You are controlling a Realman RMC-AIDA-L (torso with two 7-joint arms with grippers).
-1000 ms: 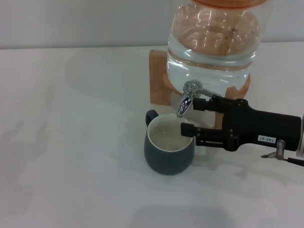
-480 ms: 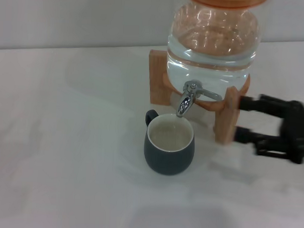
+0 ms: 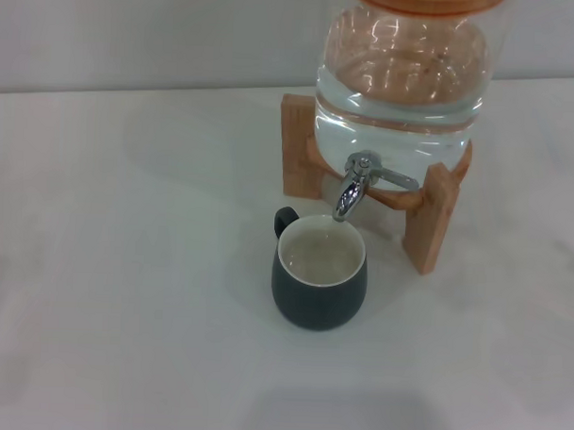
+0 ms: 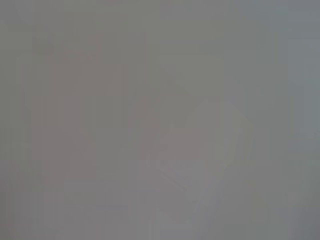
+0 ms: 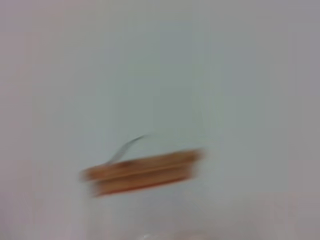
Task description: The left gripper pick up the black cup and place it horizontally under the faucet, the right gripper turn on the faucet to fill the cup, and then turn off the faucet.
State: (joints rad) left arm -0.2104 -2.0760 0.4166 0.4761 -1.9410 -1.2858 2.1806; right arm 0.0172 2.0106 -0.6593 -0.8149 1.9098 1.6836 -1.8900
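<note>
The black cup [image 3: 320, 273] stands upright on the white table, directly below the chrome faucet [image 3: 352, 187]. Its cream inside faces up and holds liquid, and its loop handle points back left. The faucet's lever points right, and no stream runs from it. It sits on a clear glass jar [image 3: 401, 73] of water on a wooden stand [image 3: 430, 218]. Neither gripper shows in any view. The left wrist view shows only a blank grey surface. The right wrist view shows the blurred orange lid of the jar.
The white table [image 3: 125, 266] spreads to the left and in front of the cup. A pale wall rises behind the jar. The stand's wooden legs flank the faucet on both sides.
The right gripper, which was at the faucet a second ago, has drawn back to the right and left the head view. The cup and jar have not moved.
</note>
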